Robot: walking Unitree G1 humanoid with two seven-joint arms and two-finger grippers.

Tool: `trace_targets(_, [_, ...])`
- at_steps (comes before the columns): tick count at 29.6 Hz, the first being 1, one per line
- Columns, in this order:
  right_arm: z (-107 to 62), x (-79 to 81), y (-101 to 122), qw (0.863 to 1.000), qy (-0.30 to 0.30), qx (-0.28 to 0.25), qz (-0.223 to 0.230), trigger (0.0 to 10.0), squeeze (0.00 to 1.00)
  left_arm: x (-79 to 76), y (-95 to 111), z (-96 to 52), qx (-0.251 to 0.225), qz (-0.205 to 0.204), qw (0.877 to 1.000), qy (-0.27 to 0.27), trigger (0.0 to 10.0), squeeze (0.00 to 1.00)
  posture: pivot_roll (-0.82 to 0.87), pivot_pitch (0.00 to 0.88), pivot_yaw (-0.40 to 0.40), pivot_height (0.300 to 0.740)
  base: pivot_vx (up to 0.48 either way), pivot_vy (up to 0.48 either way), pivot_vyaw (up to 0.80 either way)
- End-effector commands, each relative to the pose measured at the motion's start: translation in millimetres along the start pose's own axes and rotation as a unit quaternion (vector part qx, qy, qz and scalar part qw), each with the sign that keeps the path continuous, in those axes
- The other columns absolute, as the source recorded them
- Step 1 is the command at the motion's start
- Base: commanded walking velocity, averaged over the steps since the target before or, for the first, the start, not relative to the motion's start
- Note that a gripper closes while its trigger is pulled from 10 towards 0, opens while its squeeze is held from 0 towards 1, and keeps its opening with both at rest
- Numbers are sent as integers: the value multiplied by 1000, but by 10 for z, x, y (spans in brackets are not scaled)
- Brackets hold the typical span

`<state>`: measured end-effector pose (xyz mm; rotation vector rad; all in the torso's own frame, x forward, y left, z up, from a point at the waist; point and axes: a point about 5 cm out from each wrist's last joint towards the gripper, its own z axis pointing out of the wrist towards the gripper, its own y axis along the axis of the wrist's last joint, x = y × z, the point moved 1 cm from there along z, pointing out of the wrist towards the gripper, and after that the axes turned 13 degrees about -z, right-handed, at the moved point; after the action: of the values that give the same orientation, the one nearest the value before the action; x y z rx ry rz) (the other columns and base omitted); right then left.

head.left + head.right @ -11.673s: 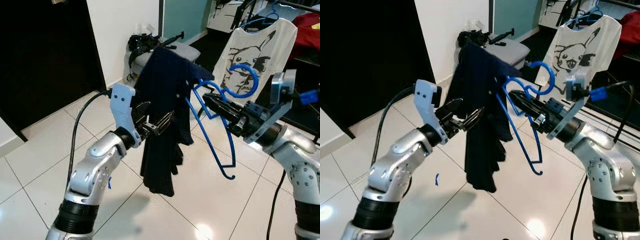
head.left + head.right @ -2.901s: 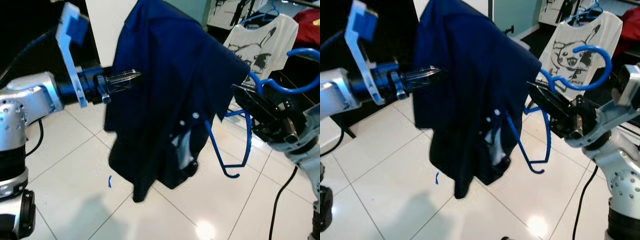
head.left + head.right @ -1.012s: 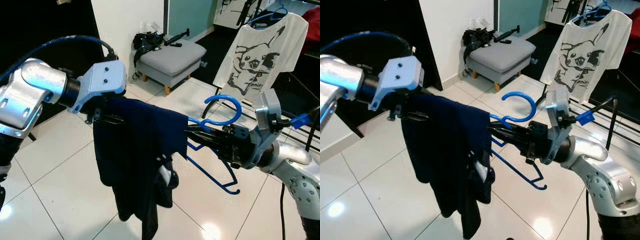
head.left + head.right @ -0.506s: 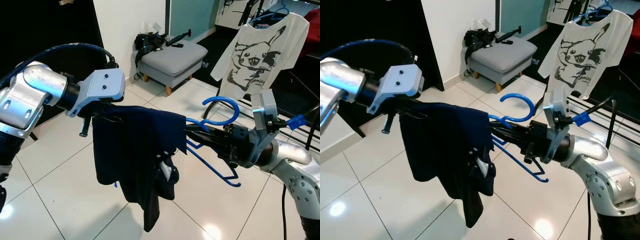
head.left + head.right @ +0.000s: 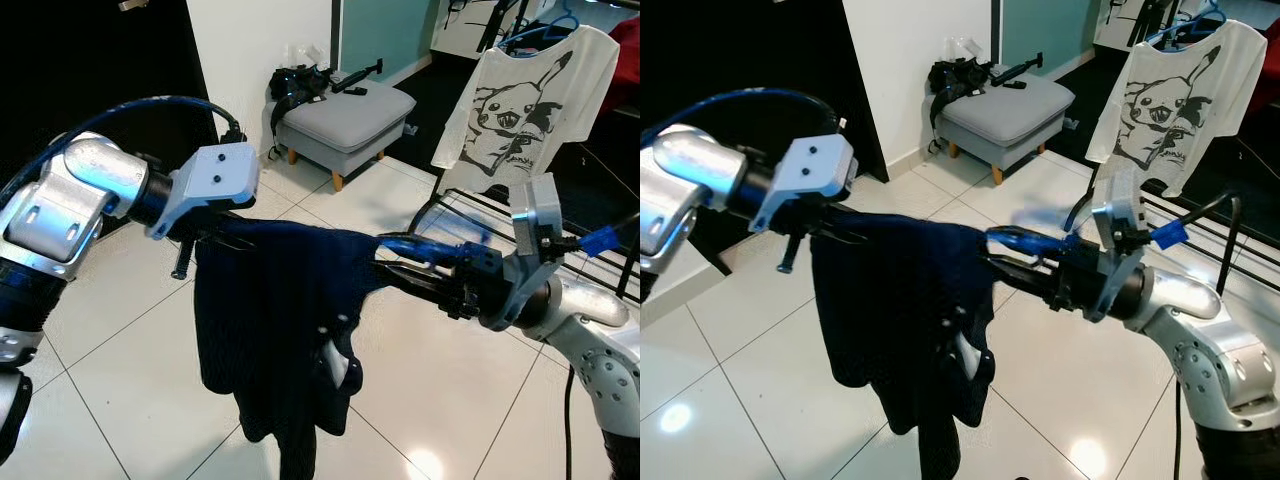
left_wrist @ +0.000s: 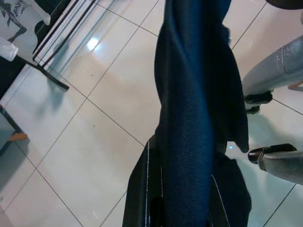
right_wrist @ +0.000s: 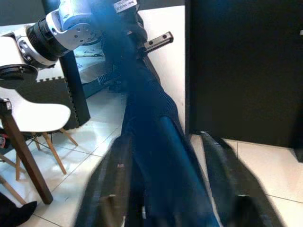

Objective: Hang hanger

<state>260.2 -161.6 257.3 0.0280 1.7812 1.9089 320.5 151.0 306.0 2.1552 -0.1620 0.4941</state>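
Observation:
A dark navy garment [image 5: 275, 320] hangs in front of me, stretched between both arms, with its lower part dangling toward the floor. My left gripper [image 5: 222, 236] is shut on the garment's left upper edge; in the left wrist view the cloth [image 6: 189, 118] runs between the black fingers [image 6: 141, 189]. My right gripper [image 5: 408, 275] is open around the blue hanger [image 5: 430, 246], which is motion-blurred and reaches into the garment's right side. In the right wrist view the hanger's blue arm [image 7: 173, 151] runs inside the cloth.
A grey padded stool [image 5: 350, 108] with black gear on it stands by the white wall. A white cartoon T-shirt [image 5: 525, 90] hangs on a blue hanger at the back right, above a black rack frame [image 5: 470, 205]. A dark doorway [image 5: 90, 80] is at left.
The blue hanger's hook stood upright half a second ago; now it has swung down and blurs. The garment is drawn wider between the two grippers and hangs flatter.

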Motion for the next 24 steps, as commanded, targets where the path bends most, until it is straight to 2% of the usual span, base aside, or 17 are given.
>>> trace_targets(1, [-14,-1,44,1000,1,-5,-10,10000,1000,20,24,-32,-18,1,1000,7,0,0,50,101,65,740,0,0,0])
trace_targets(3, [-57,-27,47,1000,-9,0,-14,10000,1000,35,19,-41,-21,-2,1000,11,0,0,50,101,65,740,0,0,0])
trace_targets(4, [-154,-72,55,999,-28,10,-20,10000,1000,60,0,-61,-19,-4,1000,19,0,0,49,103,65,740,0,0,0])
trace_targets(5, [-154,-72,55,999,-28,10,-20,10000,1000,60,0,-61,-19,-4,1000,19,0,0,49,103,65,740,0,0,0])
trace_targets(7, [-415,-153,88,997,-69,34,-31,10000,1000,127,-53,-127,-21,-17,999,41,0,0,44,107,65,740,0,0,0])
trace_targets(8, [-415,-153,88,997,-69,34,-31,10000,1000,127,-53,-127,-21,-17,999,41,0,0,44,107,65,740,0,0,0])
trace_targets(9, [-532,-179,110,995,-87,45,-36,10000,1000,157,-82,-162,-21,-22,998,52,0,0,41,109,65,740,0,0,0])
trace_targets(10, [-532,-179,110,995,-87,45,-36,10000,1000,157,-82,-162,-21,-22,998,52,0,0,41,109,65,740,0,0,0])
trace_targets(11, [-667,-202,140,992,-108,57,-42,10000,1000,194,-119,-207,-21,-29,997,67,0,0,39,110,65,740,0,0,0])
trace_targets(15, [-705,-208,149,991,-114,60,-44,10000,1000,205,-129,-220,-21,-31,997,71,0,0,39,110,65,740,0,0,0])
trace_targets(16, [-888,-254,175,985,-149,68,-48,10000,1000,255,-171,-291,-20,-37,995,94,0,0,29,114,67,740,0,0,0])
trace_targets(18, [-888,-254,175,985,-149,68,-48,10000,1000,255,-171,-291,-20,-37,995,94,0,0,29,114,67,740,0,0,0])
trace_targets(20, [-1160,-215,129,980,-185,76,-23,10000,1000,350,-123,-435,-52,-37,989,132,0,0,29,114,64,740,0,0,0])
trace_targets(21, [-1160,-215,129,980,-185,76,-23,10000,1000,350,-123,-435,-52,-37,989,132,0,0,29,114,64,740,0,0,0])
trace_targets(22, [-1205,-153,58,979,-187,78,-2,10000,1000,384,-38,-479,-81,-31,986,143,0,0,30,114,63,740,0,0,0])
trace_targets(23, [-1178,-60,-98,979,-187,79,30,10000,827,420,121,-499,-127,-14,981,149,0,0,34,113,66,740,0,0,0])
trace_targets(24, [-1156,-37,-165,977,-191,81,40,10000,827,429,179,-498,-143,-7,978,150,0,0,34,113,66,740,0,0,0])
